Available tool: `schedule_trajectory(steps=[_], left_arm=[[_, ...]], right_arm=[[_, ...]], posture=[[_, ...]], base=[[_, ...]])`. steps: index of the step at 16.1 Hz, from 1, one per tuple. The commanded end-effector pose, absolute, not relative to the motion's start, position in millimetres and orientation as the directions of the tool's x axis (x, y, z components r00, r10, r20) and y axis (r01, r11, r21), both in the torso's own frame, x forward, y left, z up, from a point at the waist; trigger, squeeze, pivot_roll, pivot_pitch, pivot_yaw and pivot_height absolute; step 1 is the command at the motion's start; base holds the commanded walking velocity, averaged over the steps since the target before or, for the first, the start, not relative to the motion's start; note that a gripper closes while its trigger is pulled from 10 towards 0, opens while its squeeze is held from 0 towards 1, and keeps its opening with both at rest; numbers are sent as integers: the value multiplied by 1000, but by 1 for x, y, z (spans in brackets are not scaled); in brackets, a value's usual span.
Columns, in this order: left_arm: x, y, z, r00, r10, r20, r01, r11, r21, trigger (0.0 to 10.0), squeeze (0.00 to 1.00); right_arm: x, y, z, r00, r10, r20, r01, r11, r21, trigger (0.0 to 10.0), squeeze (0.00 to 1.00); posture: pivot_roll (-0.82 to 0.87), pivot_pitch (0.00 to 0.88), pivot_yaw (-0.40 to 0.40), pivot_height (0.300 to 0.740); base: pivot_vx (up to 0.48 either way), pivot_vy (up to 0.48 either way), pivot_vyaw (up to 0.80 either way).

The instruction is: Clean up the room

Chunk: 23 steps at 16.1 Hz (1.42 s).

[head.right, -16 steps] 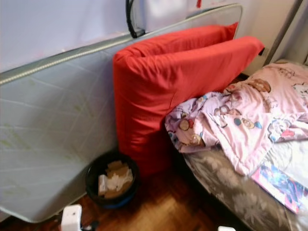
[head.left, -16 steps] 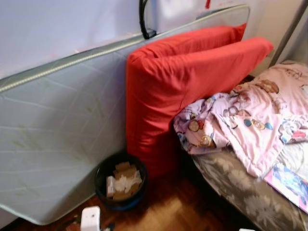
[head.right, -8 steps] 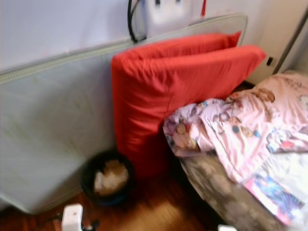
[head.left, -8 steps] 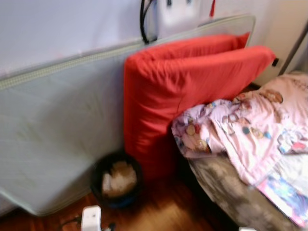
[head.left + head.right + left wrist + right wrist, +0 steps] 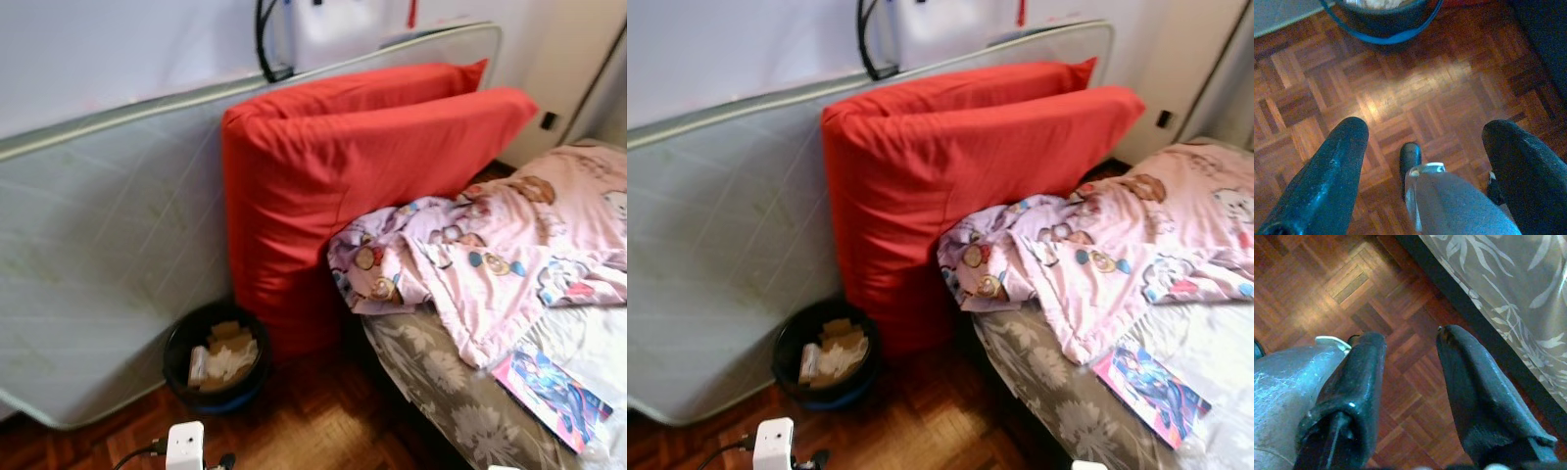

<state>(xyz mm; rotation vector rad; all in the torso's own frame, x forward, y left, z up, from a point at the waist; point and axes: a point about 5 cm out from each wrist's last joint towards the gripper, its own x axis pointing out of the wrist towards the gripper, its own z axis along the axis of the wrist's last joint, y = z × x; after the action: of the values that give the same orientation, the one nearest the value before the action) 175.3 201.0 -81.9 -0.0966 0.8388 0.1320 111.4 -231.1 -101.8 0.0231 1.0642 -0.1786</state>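
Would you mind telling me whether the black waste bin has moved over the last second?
No. The waste bin sits tucked against the red cushion and grey mattress exactly as before; only the camera has shifted.

The left gripper (image 5: 1422,147) is showing two long, rounded black fingers (image 5: 1327,176) with a speckled sheen. The right gripper (image 5: 1408,377) is wearing matching black fingers (image 5: 1474,391), matte and slightly scuffed, one carrying a thin groove near its base.
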Motion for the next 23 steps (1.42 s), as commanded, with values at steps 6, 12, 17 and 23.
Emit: schedule_trajectory(steps=[6,12,17,23], left_arm=[[147,229,-91,520,106,-847,-132,990,42,10000,0],[146,234,-91,518,123,-846,-131,989,63,10000,0],[142,243,-90,513,137,-848,-139,987,75,10000,0],[142,245,-89,514,131,-848,-130,989,75,10000,0]], right_arm=[[143,-218,-96,475,-25,-880,192,979,75,10000,0],[144,-218,-96,475,-36,-879,195,979,65,10000,0],[145,-216,-96,477,-26,-878,193,978,75,10000,0],[145,-214,-96,479,-26,-877,203,976,82,10000,0]], posture=[[9,0,-27,740],[9,0,-25,740],[2,0,-15,740],[-4,0,2,740]], base=[[0,0,-778],[0,-41,-788],[0,-192,-790],[0,0,-790]])
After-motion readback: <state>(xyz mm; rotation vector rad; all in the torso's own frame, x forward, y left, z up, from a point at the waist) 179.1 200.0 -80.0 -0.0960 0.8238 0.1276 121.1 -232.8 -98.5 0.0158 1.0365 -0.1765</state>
